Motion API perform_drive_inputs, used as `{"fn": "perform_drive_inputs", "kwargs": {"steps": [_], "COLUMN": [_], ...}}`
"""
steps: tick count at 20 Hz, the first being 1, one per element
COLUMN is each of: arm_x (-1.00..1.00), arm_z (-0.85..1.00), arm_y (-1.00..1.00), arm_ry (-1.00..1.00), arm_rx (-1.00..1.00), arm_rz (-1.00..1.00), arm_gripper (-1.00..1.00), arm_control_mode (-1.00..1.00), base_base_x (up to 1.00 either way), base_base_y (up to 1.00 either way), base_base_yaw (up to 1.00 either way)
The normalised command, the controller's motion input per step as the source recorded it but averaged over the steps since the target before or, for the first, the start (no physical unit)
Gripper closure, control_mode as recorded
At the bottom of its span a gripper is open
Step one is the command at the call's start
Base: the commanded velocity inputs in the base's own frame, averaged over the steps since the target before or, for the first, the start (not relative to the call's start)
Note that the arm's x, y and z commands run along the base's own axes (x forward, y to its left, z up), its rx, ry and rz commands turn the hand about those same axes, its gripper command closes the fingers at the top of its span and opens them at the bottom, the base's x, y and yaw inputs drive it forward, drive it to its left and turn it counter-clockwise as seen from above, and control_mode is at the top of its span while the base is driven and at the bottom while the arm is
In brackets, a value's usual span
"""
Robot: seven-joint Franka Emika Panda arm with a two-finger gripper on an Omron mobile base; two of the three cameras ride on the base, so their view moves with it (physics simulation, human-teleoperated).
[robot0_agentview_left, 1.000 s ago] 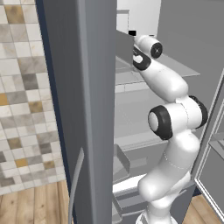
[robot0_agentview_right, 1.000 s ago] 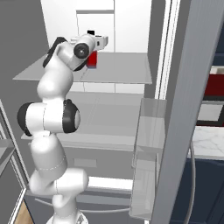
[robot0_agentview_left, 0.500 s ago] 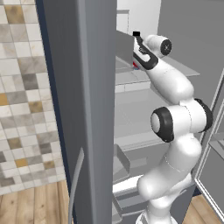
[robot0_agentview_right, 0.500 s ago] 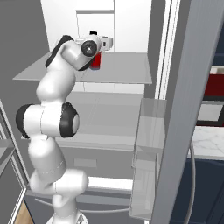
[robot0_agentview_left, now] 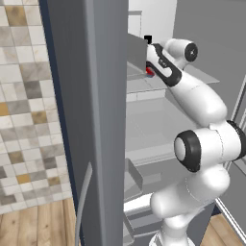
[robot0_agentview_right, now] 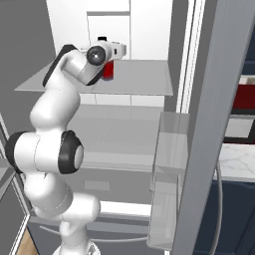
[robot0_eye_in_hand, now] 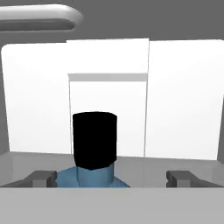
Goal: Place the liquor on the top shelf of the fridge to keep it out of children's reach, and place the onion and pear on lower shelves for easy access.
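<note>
The liquor [robot0_agentview_right: 108, 70], a blue bottle with a red label and black cap, stands upright on the top shelf [robot0_agentview_right: 144, 82] of the open fridge [robot0_agentview_right: 149, 30]. It also shows in the left base view as the liquor [robot0_agentview_left: 150, 72], half hidden behind my hand. My gripper [robot0_eye_in_hand: 111, 177] is open around it. In the hand view the black cap of the liquor [robot0_eye_in_hand: 94, 140] rises between the fingertips [robot0_eye_in_hand: 41, 177], nearer the left one, with a clear gap to the right one. The lower shelves [robot0_agentview_right: 124, 134] lie beneath. The onion and the pear are out of view.
The fridge's grey door [robot0_agentview_left: 91, 120] stands close on the left, with a bin [robot0_agentview_left: 132, 178] on its inside. On the right, a translucent door bin [robot0_agentview_right: 169, 149] juts beside the shelves. A navy cabinet [robot0_agentview_right: 239, 219] is at the far right.
The jaws have spread apart from the bottle, which now stands free on the shelf. The arm's elbow has sunk and drawn back and the hand has shifted slightly.
</note>
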Motion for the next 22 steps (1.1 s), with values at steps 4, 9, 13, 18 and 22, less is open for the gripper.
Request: {"fn": "perform_drive_inputs", "kwargs": {"steps": [4,9,13,18,22], "arm_x": [-0.47,-0.49,-0.81,-1.00,-1.00], "arm_z": [0.04,0.00,0.00,-0.13,-0.30], "arm_y": [-0.01,-0.11,-0.03,0.00,0.00], "arm_ry": [0.07,0.09,0.12,0.06,0.05], "arm_rx": [-0.01,-0.01,-0.02,-0.04,0.00], "arm_rz": [0.00,-0.01,-0.01,-0.01,-0.02], "arm_gripper": [-1.00,-1.00,-1.00,-1.00,-1.00], "arm_control_mode": [-1.00,-1.00,-1.00,-1.00,-1.00], "base_base_x": [0.00,0.00,0.00,0.00,0.00], "base_base_y": [0.00,0.00,0.00,0.00,0.00], "base_base_yaw": [0.00,0.00,0.00,0.00,0.00]}}
